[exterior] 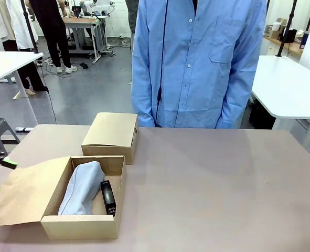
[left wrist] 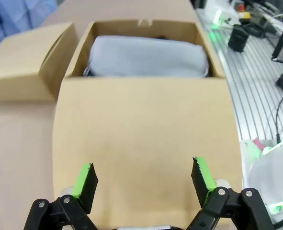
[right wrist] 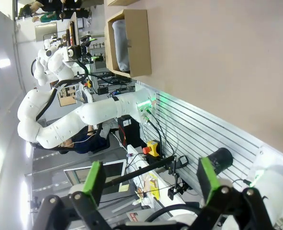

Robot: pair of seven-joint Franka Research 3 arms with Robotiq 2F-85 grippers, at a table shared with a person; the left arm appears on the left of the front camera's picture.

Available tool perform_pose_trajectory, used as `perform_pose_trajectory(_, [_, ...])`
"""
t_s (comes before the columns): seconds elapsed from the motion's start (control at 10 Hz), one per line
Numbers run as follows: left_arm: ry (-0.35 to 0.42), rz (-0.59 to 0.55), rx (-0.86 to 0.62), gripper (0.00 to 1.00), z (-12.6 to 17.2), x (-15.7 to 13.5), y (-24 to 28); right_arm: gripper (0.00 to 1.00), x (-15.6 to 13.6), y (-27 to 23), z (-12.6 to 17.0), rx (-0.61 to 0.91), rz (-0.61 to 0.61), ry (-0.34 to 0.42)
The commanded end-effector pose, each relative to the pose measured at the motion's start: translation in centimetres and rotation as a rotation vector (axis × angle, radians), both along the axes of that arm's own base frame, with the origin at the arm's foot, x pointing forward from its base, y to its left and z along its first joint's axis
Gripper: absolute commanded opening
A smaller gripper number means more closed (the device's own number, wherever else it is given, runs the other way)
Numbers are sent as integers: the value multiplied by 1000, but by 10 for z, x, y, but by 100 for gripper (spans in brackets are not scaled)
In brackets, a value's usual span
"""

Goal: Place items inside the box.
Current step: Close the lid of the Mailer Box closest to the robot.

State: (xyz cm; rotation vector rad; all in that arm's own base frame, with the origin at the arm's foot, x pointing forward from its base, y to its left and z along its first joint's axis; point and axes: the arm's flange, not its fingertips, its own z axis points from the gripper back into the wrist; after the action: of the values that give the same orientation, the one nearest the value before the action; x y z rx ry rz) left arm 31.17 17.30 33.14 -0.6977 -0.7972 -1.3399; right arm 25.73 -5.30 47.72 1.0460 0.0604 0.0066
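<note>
Cardboard made up most of the left side of the bench [exterior: 207, 178]: an open box [exterior: 81, 227] sat near the robot's edge with its lid flap [exterior: 23, 191] folded out flat to the left. Over that flap hung the left end effector [left wrist: 143, 179], its jaws wide apart and holding nothing; in the front view its green pads [exterior: 9, 163] showed at the far left edge, just above the flap. Inside the box lay the grey zip fabric pencil pouch [exterior: 82, 188], stretched along the left wall and filling most of the floor. Pressed against the pouch's right side, between it and the right wall, lay the black stapler [exterior: 108, 197], lengthwise. In the left wrist view the pouch [left wrist: 148, 56] filled the box's width, with only a dark sliver visible behind it.

Just behind the open box, touching its far right corner, stood a second cardboard box [exterior: 111, 135], closed. Past the far edge of the bench stood a person in a light blue shirt [exterior: 196, 63], arms hanging down, hands out of view.

On the right, the right end effector [right wrist: 151, 179] stood fully open and empty, well apart from the box [right wrist: 131, 43], looking along the bench's near edge toward the left arm [right wrist: 84, 120]
</note>
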Motion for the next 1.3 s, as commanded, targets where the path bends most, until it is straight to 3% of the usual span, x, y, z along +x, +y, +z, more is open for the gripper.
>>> perform_pose_trajectory(0.0, [14,71,-8,100,-7,-11,31,100,0,1,6,15,-9,10])
perform_pose_trajectory(0.4, [51,95,-25,100,-38,-37,54,100,0,1,6,15,-9,10])
perform_pose_trajectory(0.8, [113,54,102,100,-60,-36,50,100,0,1,6,15,-9,10])
perform_pose_trajectory(1.2, [117,57,108,100,-66,-30,50,100,0,1,6,15,-9,10])
